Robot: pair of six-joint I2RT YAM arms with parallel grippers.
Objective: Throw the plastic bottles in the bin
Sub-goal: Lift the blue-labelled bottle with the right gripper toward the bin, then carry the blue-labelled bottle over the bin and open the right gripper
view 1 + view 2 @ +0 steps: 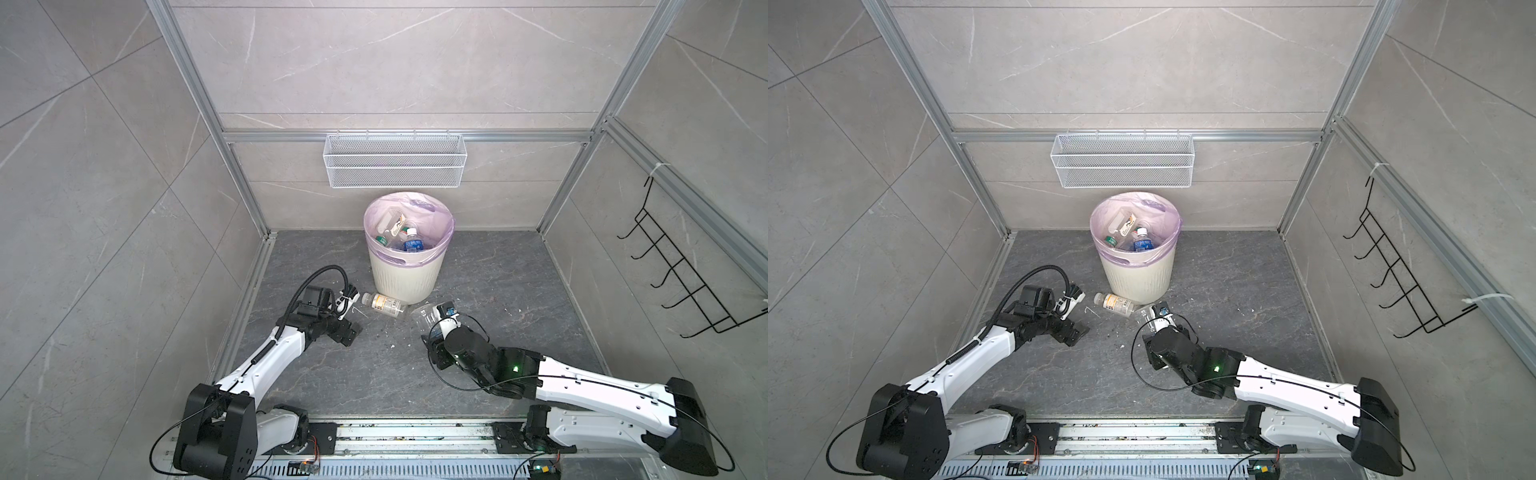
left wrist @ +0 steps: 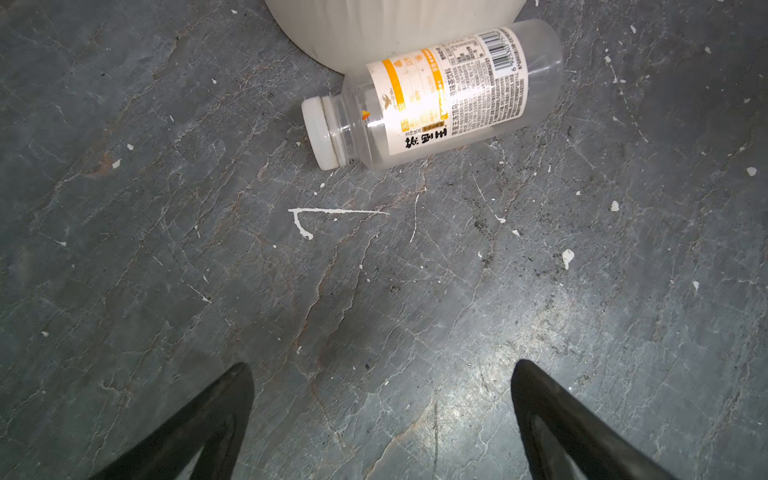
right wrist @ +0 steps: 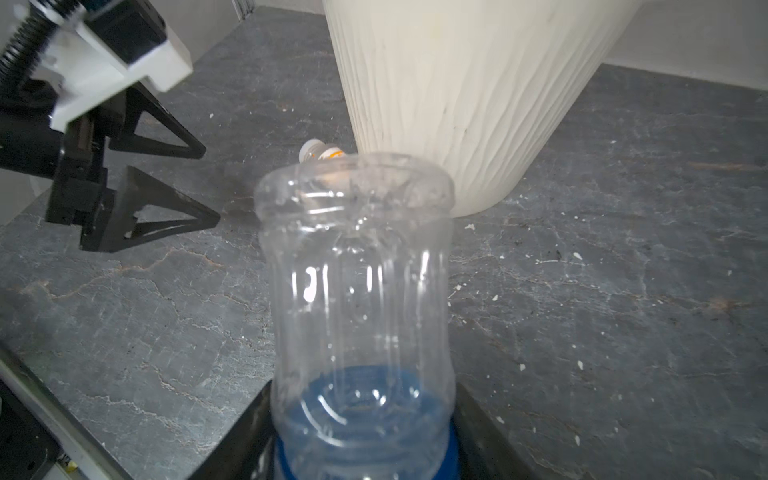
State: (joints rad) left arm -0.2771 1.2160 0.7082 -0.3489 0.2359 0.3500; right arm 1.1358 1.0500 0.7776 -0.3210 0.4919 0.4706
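One bin [image 1: 405,278] stands here with at least three bottles [image 1: 412,242] visible inside, though the full number is hidden. Two more lie outside it: one yellow-labelled bottle [image 1: 384,304] and one clear bottle [image 1: 424,316]. There are two arms, with the left end effector [image 2: 382,365] and the right end effector [image 3: 365,415], one wire mesh basket [image 1: 395,160] and one black hook rack [image 1: 681,270].

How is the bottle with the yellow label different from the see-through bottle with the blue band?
The yellow-label bottle lies loose on the floor by the bin; the blue-band bottle sits in the right gripper. The yellow-label bottle has smooth sides, the blue-band bottle ridged ones. The yellow-label bottle shows a white cap; the blue-band bottle's is hidden. Both are clear plastic and outside the bin.
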